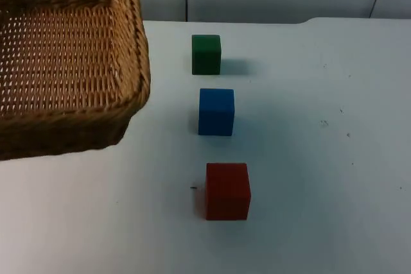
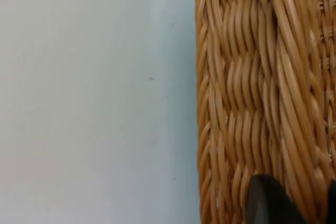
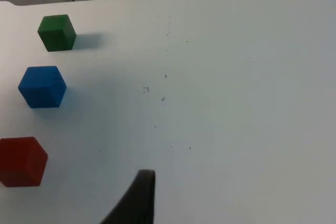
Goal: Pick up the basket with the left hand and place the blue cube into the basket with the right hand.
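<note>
No writing or labels can be read on anything here. In the top view, nearest the camera at lower centre, a red cube (image 1: 227, 191) sits on the white table (image 1: 321, 178). Beyond it, at mid-frame, stands the blue cube (image 1: 216, 111), apart from its neighbours, and farther still the green cube (image 1: 206, 54), the three forming a line running away from the camera. The wicker basket (image 1: 67, 62) takes up the upper left of the frame, tilted, its inside showing only bare weave. The left gripper (image 2: 291, 203) has a black fingertip against the basket's woven wall; it is clamped on the wall. The right gripper (image 3: 137, 198) hangs over bare table, well apart from the cubes; it is open.
</note>
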`<state>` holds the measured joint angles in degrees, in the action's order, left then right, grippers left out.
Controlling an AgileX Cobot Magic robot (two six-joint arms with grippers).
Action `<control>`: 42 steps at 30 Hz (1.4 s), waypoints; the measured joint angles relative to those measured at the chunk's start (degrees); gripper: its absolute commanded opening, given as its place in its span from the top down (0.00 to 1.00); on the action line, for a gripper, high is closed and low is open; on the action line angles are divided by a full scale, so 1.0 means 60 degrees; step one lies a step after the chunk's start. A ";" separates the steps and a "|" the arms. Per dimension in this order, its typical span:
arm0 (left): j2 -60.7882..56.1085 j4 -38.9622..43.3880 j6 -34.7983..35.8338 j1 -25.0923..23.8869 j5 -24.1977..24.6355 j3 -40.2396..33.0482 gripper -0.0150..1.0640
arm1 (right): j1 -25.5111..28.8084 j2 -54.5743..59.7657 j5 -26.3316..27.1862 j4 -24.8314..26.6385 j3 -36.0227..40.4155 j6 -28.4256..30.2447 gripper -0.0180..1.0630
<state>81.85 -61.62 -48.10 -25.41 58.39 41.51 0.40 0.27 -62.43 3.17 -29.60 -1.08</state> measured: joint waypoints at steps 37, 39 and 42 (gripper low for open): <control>0.0716 0.1197 -0.1415 -0.1235 0.1340 0.0972 0.99 | -0.1977 1.2193 0.2417 0.4404 -0.6292 0.3013 0.03; 0.0728 0.1212 -0.1415 -0.1235 0.1340 0.0972 0.99 | -0.2844 1.2998 0.2951 0.3837 -0.6481 0.2427 0.03; 0.0752 0.1218 -0.1415 -0.1235 0.1340 0.0972 0.99 | -0.3883 1.4220 0.3433 0.2837 -0.6883 0.1320 0.03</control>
<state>86.36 -54.32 -56.58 -32.82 66.44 47.34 -22.89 85.59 -41.83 20.19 -70.90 6.84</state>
